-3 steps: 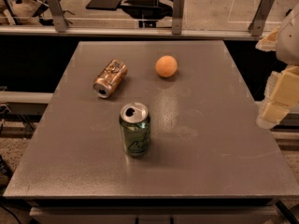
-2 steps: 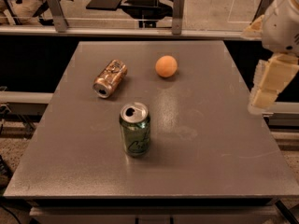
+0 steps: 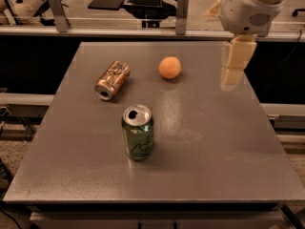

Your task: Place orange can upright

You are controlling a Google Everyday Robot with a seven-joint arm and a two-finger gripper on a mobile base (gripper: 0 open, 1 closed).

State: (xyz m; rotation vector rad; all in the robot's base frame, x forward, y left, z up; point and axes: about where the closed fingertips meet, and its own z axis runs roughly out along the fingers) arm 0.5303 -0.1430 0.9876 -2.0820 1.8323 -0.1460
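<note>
On the grey table (image 3: 214, 166), the orange can (image 3: 112, 79) lies toppled at ten o'clock; the gripper (image 3: 232, 74) hovers at two, empty, wide open.

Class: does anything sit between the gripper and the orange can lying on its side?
Yes: the orange fruit sits roughly between the gripper, above the right edge of the table, and the orange can. The green can stands clear.

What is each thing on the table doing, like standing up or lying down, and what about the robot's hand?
orange can: lying on its side, one end toward the front left, not held.
green can: standing upright, top opened.
orange fruit: sitting loose, touching neither can.
gripper: in the air over the far right side of the table, holding nothing.
</note>
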